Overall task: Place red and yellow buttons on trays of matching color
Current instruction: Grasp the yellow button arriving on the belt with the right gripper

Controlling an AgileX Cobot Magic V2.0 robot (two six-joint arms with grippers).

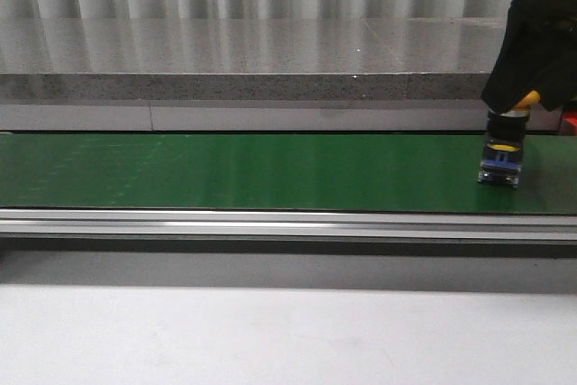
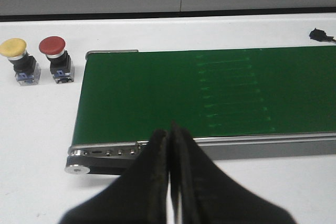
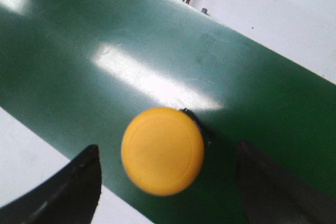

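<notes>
Ahead, the right arm (image 1: 539,38) reaches down at the far right of the green belt (image 1: 270,173), above a yellow button (image 1: 501,161) standing upright on it. From the left wrist, the left gripper (image 2: 170,135) has its fingers pressed together, empty; a second yellow button (image 2: 19,60) and a red button (image 2: 56,59) stand beside the belt's end. From the right wrist, the right gripper (image 3: 168,174) spreads wide around the yellow cap without touching it

Black arms, black tapered fingers

The right arm (image 1: 539,38) ends in black fingers with the yellow button's cap between them. The left gripper (image 2: 170,182) has matte black, wedge-shaped fingers; the right gripper (image 3: 168,182) has dark curved ones.
</notes>
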